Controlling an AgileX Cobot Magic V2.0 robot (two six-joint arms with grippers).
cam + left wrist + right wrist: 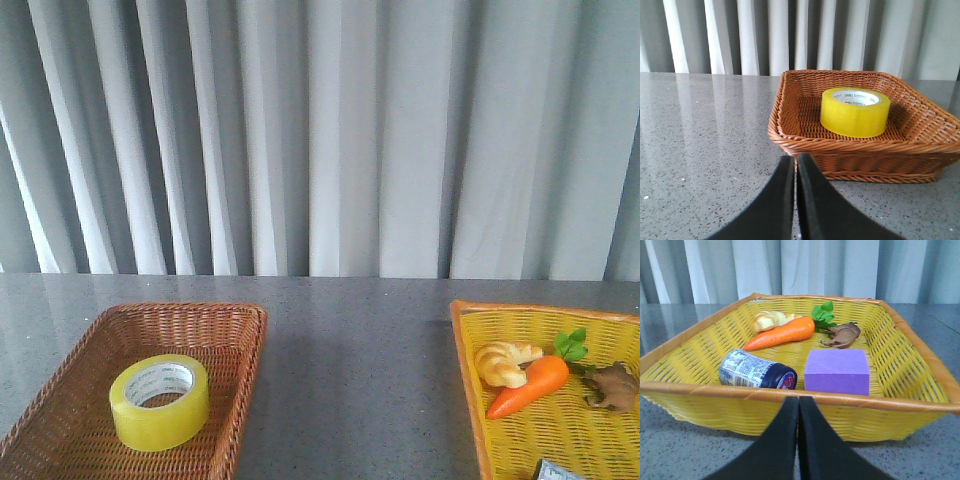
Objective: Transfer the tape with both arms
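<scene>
The tape [159, 401], a yellow roll with a white printed core, lies flat inside the brown wicker basket [235, 345] at the front left of the table. The left wrist view shows the same tape [855, 112] in that basket [790, 140]. My left gripper [795, 159] is shut and empty, low over the table just outside the basket's near rim. My right gripper [798, 401] is also shut and empty, in front of the yellow basket [880, 402]. Neither arm shows in the front view.
The yellow basket [466, 370] at the front right holds an orange toy carrot [530, 386], a bread toy [503, 361] and a brown animal figure [612, 387]. The right wrist view adds a purple block [837, 371] and a lying can [757, 370]. Grey curtains hang behind the speckled table [355, 370].
</scene>
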